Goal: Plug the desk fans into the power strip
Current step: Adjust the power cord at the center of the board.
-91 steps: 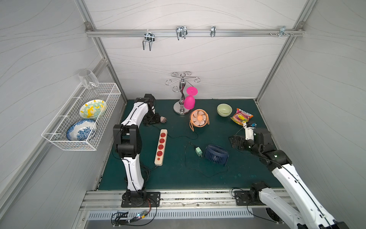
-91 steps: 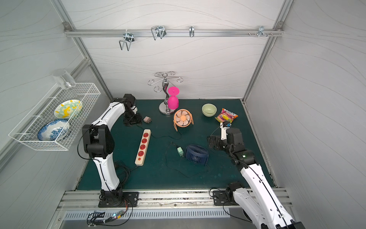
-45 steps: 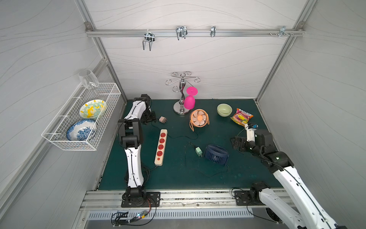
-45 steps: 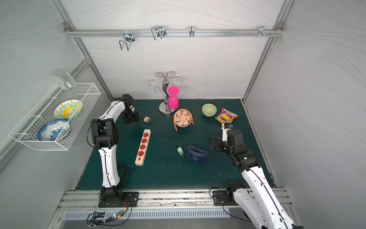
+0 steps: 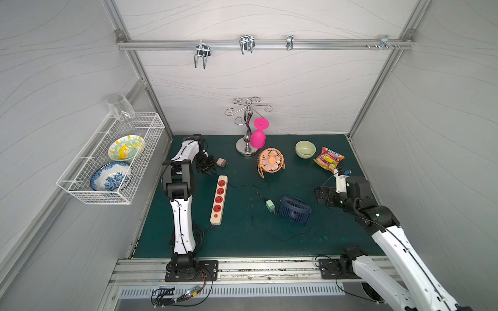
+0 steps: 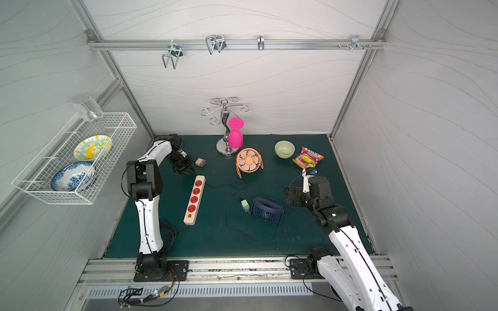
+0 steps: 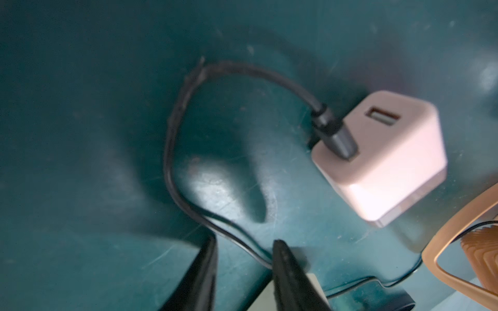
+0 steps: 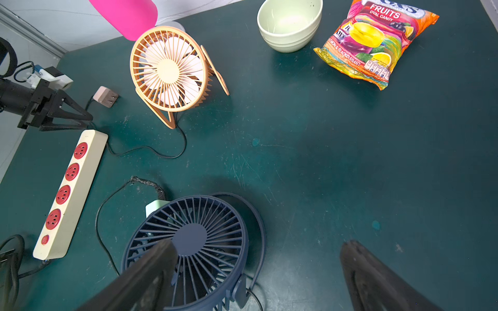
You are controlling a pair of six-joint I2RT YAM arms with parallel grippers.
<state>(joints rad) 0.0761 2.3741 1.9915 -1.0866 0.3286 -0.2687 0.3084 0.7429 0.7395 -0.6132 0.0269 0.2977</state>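
Moved: left arm's elbow has swung in over the last second, and its claw has narrowed while keeping beside the pink plug; the right arm has barely drifted.
Left claw (image 5: 208,169): low over the far-left tabletop (image 5: 242,242), jaws part-spread with a clear gap. In the wrist view the thin cord (image 7: 167,161) runs between the tips unpinched, and nothing is held.
Right claw (image 8: 257,243): spread wide and empty, right of the blue fan (image 5: 293,210).
Pink plug (image 5: 221,162): lies on the tabletop just right of the left claw, prongs pointing right, away from it.
Strip (image 5: 218,199): flat, left of centre, long axis running near to far. Its far end sits just near of the left claw, and all four red sockets are empty.
Orange fan (image 5: 270,160): upright at far centre; its cord trails left toward the strip's far end.
Turning point: the plug is to the claw's right and the strip to its near side. The left arm is much the nearer; the right is well apart.
Step, as judged: lining up on the plug body. The grasp is not yet made, and the prongs must then be turned down onto a socket.
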